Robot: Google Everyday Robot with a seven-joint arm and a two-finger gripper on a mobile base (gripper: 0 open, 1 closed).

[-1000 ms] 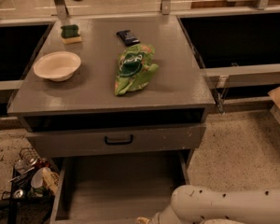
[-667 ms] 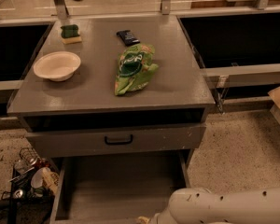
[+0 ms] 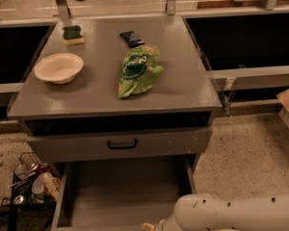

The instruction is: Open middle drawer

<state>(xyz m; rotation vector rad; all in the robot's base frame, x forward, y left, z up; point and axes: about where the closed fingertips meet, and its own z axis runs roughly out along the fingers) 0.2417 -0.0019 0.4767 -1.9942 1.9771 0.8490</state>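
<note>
The middle drawer (image 3: 173, 142) looks closed under the desk (image 3: 188, 81) top, its handle (image 3: 122, 144) lying left-right at centre. The white arm shows at the bottom edge, below and to the right of that handle, above the pulled-out bottom drawer (image 3: 120, 189). Whether the gripper is open, I cannot tell.

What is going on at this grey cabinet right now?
A robot's white arm lies across the bottom right, low in front of the cabinet. Its gripper is out of view below the frame. The middle drawer shows a dark gap above its front, and nothing touches its black loop handle. The drawer below is pulled out.
</note>
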